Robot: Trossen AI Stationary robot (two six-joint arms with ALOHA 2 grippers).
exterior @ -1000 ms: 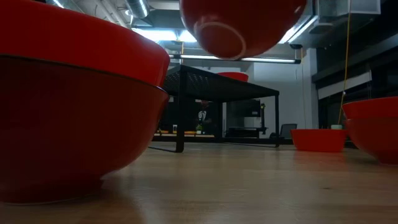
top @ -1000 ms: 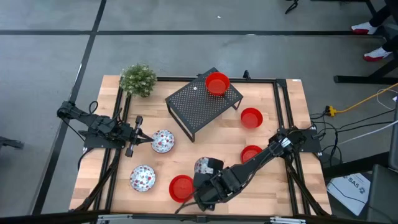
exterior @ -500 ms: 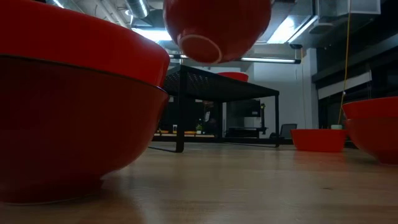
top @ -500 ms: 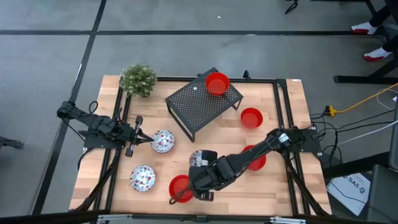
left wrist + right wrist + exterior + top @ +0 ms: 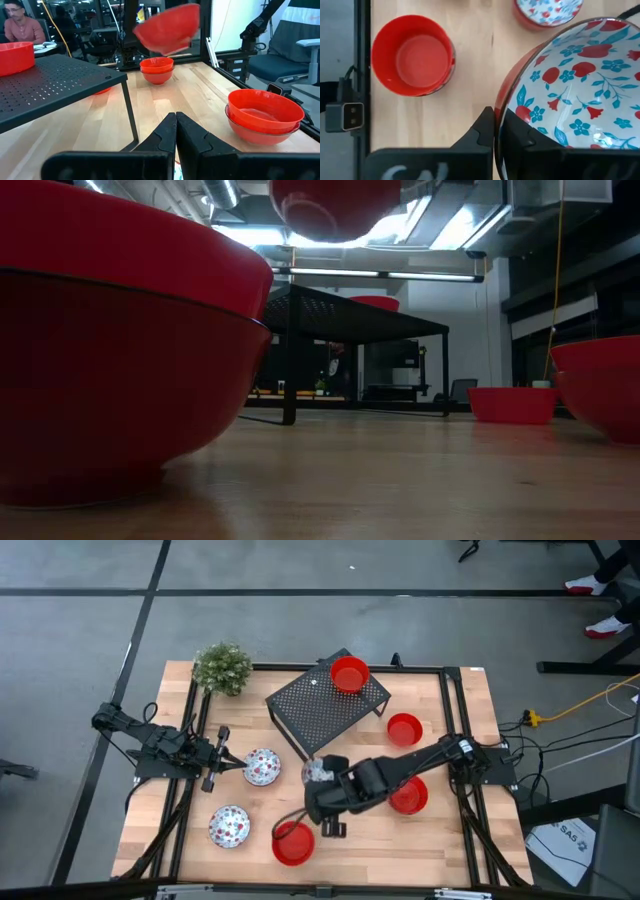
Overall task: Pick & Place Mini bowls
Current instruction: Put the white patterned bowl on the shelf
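Note:
My right gripper (image 5: 325, 783) is shut on a mini bowl (image 5: 318, 771), red outside and white with red and blue flowers inside (image 5: 570, 95), held high over the table's middle. In the low view its red underside (image 5: 335, 202) shows at the top. Two more flowered bowls (image 5: 262, 767) (image 5: 229, 827) sit on the table at the left. Red bowls stand on their bases on the black mesh rack (image 5: 349, 673), right of it (image 5: 404, 729), under my right arm (image 5: 410, 798) and near the front edge (image 5: 292, 842). My left gripper (image 5: 222, 752) waits shut at the left (image 5: 176, 131). My right gripper pinches the flowered bowl's rim (image 5: 499, 107), one finger inside the bowl and one outside against its red wall. The fingers slant down from the table's right side. The bowl is lifted clear of the table, its opening up and somewhat tilted.
The black mesh rack (image 5: 325, 705) stands at the far middle, just beyond the held bowl, and a green potted plant (image 5: 222, 667) at the far left corner. A small grey camera box (image 5: 345, 116) sits at the near edge. A person sits beyond the table (image 5: 20, 25).
My right gripper has risen and swung from the near edge toward the table's far edge and the rack, rolling its wrist, still shut on the flowered bowl. The bowl has gone with it, higher above the table, away from the red bowl at the front.

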